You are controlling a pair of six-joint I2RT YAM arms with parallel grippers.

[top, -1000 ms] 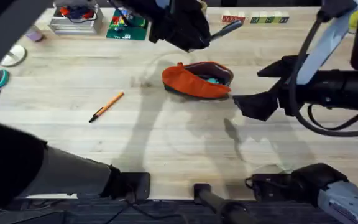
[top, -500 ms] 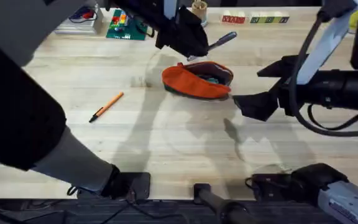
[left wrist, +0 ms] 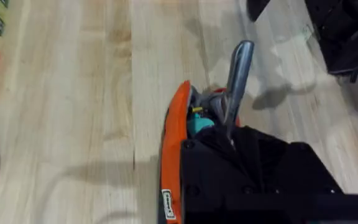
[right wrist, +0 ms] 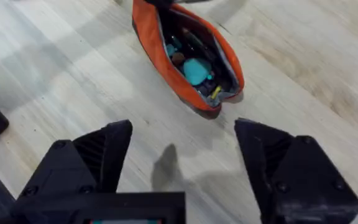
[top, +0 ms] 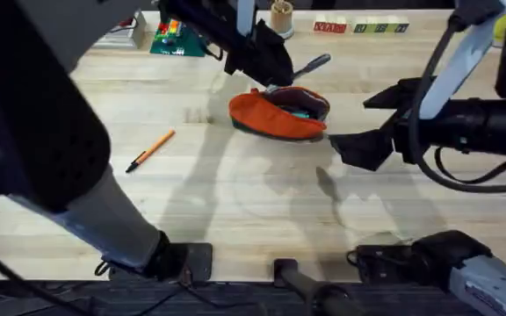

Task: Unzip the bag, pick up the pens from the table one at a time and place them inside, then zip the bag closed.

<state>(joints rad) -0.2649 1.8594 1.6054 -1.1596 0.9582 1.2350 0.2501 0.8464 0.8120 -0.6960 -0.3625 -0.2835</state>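
- Your bag (top: 278, 114), a soft orange fabric pouch with a dark base strip, lies on the table (top: 235, 202) at the far centre. Its zipper is open, and the right wrist view shows teal and dark items inside (right wrist: 194, 68).
- Your left gripper (top: 275, 68) hangs just beyond the bag's far edge, its black fingers clamped on the slim grey pen (top: 310, 65). The pen's smooth rounded end sticks out to the right, over the bag's opening in the left wrist view (left wrist: 238, 74).
- The orange pen (top: 150, 151), a thin stick with a dark tip, rests on the pale, grained planks to the left of the bag, well apart from it.
- Your right gripper (top: 358, 132) sits just right of the bag, its blocky black fingers (right wrist: 95, 155) spread wide and empty.
- Compared with half a second earlier, the left gripper and grey pen have shifted slightly nearer the bag; the bag, orange pen and right gripper have not moved.
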